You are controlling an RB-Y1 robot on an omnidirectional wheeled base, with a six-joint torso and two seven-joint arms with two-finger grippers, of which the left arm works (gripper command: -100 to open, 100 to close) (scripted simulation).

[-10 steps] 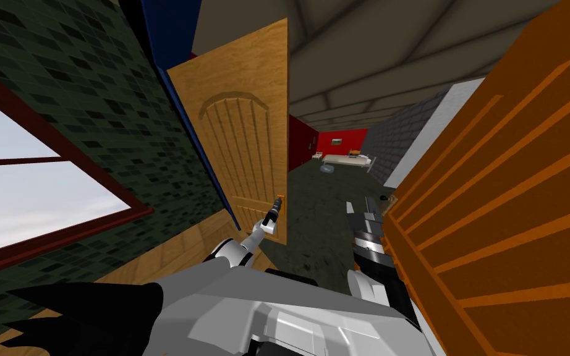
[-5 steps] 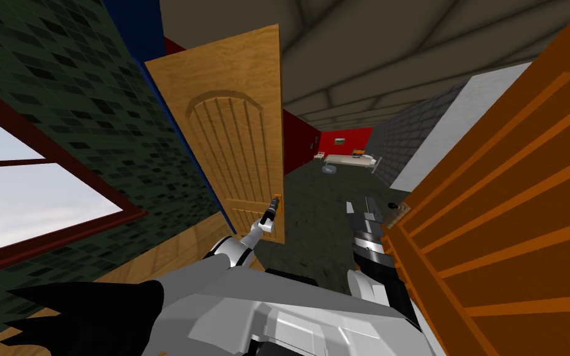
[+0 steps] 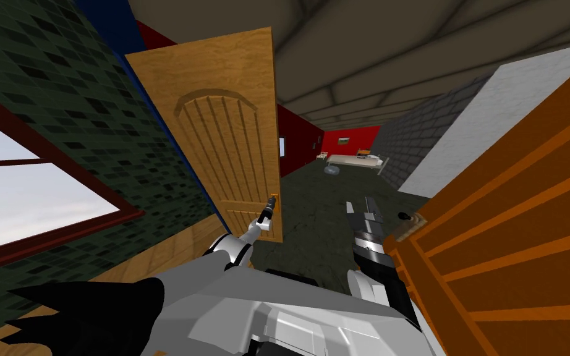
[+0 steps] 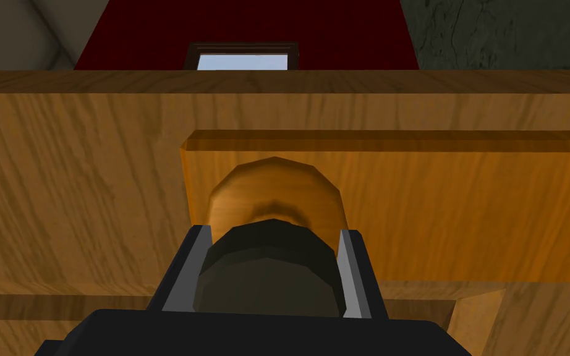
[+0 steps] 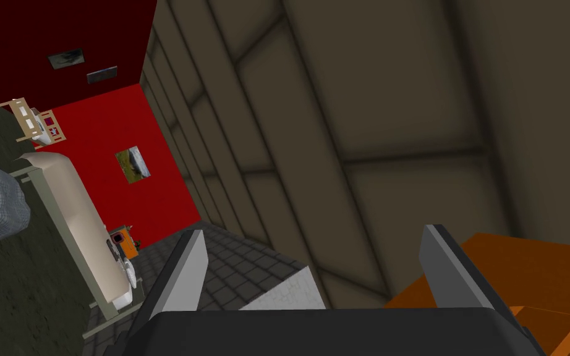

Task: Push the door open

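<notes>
A light wooden panelled door point(image 3: 216, 142) stands ajar ahead on the left, with a dark-floored room beyond its free edge. My left gripper point(image 3: 271, 203) reaches to that edge at handle height. In the left wrist view the left gripper point(image 4: 271, 232) is shut on a dark round door knob point(image 4: 268, 272), with its fingers point(image 4: 186, 269) pressed to both sides of the knob. Behind the knob are a wooden collar point(image 4: 274, 188) and the door's face point(image 4: 61, 185). My right gripper point(image 3: 359, 206) hangs open in the gap between the two doors, and its fingers point(image 5: 185, 272) hold nothing.
An orange slatted door point(image 3: 512, 235) with a dark knob point(image 3: 406, 216) stands close on my right. A green tiled wall point(image 3: 92, 93) with a window point(image 3: 24, 191) is on the left. A bed point(image 3: 355, 161) stands far off against a red wall point(image 3: 352, 136).
The wooden door's face has widened and its free edge has moved left, my left gripper going with the knob. The orange door's edge has slid right, and more of the far room shows.
</notes>
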